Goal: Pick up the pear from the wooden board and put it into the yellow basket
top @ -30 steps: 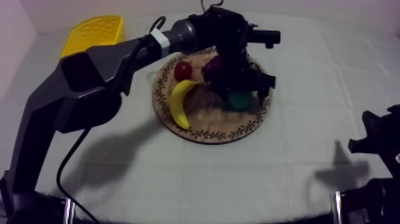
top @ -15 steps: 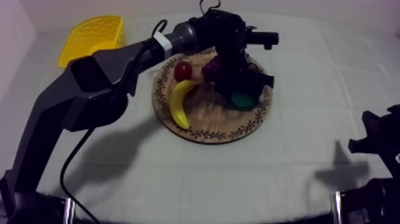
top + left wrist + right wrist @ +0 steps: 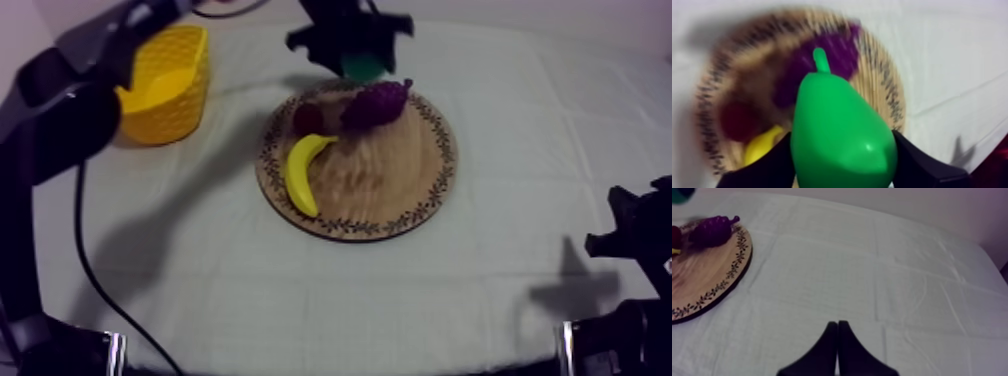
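Seen from the top view, the left gripper [image 3: 352, 46] was pinching the pear [image 3: 363, 67] between its black fingers, holding it off the wooden board [image 3: 400, 190], above the board's far rim and near the bunch of grapes [image 3: 376, 100]. The yellow basket [image 3: 165, 88] stood on the cloth to the left of the board, apart from it, with nothing visible inside. On the board lay the banana [image 3: 300, 172], the small red fruit [image 3: 307, 118] and the grapes, the red fruit just beside the grapes. The right gripper [image 3: 640, 238] sat low at the right edge of the table, well apart from the board.

In the left wrist view, the pear [image 3: 839, 135] stood stem up between two dark fingers [image 3: 767, 169] — one pressed against each flank. Beneath it lay the board [image 3: 882, 85] with the grapes [image 3: 837, 52], the red fruit [image 3: 739, 120] and the banana [image 3: 762, 146].

In the right wrist view, the right gripper [image 3: 838, 347] had its fingers pressed together into a narrow wedge, holding nothing, over bare cloth [image 3: 882, 278]. The board [image 3: 707, 285] lay off to one side — the grapes [image 3: 713, 231] rested near its patterned rim.
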